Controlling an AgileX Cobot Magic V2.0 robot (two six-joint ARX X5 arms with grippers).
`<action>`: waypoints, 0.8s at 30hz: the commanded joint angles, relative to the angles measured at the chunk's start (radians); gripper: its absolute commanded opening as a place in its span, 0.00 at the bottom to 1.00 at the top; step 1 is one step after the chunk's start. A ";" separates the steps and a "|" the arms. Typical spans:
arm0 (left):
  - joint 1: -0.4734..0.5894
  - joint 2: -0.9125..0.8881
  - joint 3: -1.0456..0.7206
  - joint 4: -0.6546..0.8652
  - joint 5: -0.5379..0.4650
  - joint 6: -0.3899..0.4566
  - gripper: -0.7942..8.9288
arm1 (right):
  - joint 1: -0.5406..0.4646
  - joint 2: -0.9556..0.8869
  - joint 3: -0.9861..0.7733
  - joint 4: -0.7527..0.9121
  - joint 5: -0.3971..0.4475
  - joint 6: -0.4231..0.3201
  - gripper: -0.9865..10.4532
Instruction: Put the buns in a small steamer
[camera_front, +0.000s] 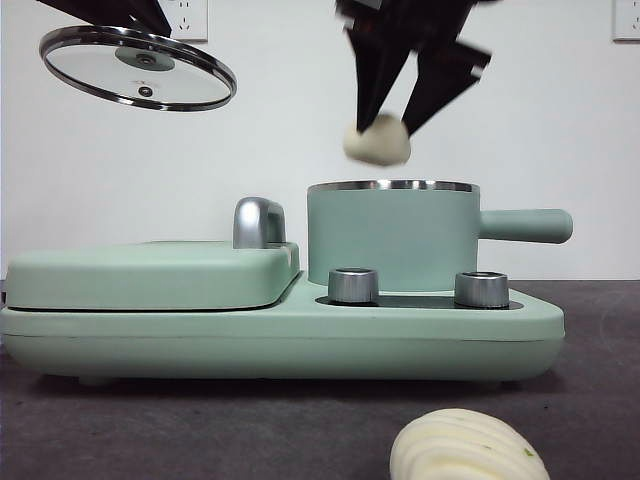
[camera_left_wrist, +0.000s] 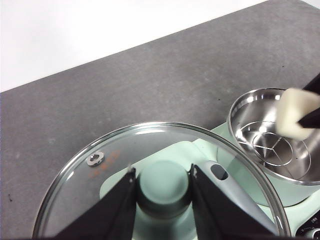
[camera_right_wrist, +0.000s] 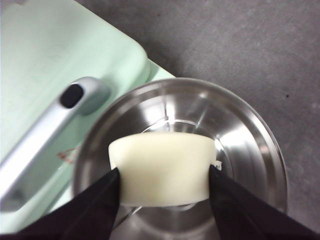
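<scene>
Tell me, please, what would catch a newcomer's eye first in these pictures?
Most striking is the smooth bun pinched in the right gripper, hanging in the air just above the open mint-green steamer pot. High on the other side, the left gripper holds the glass lid aloft by its green knob, tilted. The ridged bun lies on the dark table in the foreground, apart from the appliance.
</scene>
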 joint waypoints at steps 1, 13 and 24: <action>0.003 -0.001 0.017 0.029 0.002 0.007 0.10 | 0.003 0.053 0.027 0.027 -0.002 -0.028 0.31; 0.011 -0.001 0.017 0.033 0.002 0.008 0.10 | -0.001 0.186 0.027 0.084 0.014 -0.058 0.33; 0.011 -0.001 0.017 0.049 0.002 0.008 0.10 | 0.012 -0.012 0.062 0.121 0.031 -0.043 0.44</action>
